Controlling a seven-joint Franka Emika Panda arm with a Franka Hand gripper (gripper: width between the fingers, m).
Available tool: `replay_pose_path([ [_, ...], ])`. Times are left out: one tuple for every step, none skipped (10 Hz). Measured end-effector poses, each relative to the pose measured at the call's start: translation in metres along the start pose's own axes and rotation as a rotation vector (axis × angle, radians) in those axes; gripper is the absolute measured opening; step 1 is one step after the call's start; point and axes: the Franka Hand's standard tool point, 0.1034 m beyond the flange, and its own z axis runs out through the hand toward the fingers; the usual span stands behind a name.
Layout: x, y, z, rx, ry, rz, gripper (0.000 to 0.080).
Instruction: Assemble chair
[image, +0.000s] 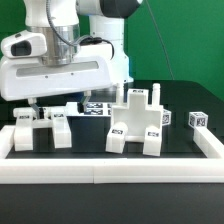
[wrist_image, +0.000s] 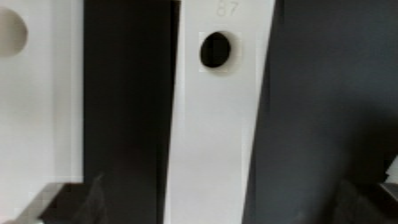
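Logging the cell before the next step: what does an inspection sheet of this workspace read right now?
Surface: black table, white border rail around it.
Job's things: blocky chair part at centre; chunky parts on the exterior view's left; small cube on its right; holed bar below the wrist.
Clutter: nothing seen.
Grippers: tool open, straddling the bar.
Cables: one along the arm, another in front of the backdrop.
Surroundings: green backdrop; marker board behind the parts.

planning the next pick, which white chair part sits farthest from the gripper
The small tagged block, alone at the exterior view's right. The large slotted piece sits mid-table, and the two left pieces lie by the gripper.
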Motion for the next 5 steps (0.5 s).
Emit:
replay_pose_path([
  [-0.0012, 0.0006, 0.0032, -0.002, -0.004, 0.001, 0.0649],
  [-0.0008, 0.0004, 0.0051, -0.007, -0.001, -0.001, 0.0649],
  [-0.0010, 0.0009, 0.0050, -0.007, -0.001, 0.000, 0.0649],
  [-0.0011, 0.0010, 0.0050, -0.007, -0.001, 0.000, 0.0649],
  [-0.0011, 0.0010, 0.0051, -0.007, -0.001, 0.000, 0.0649],
])
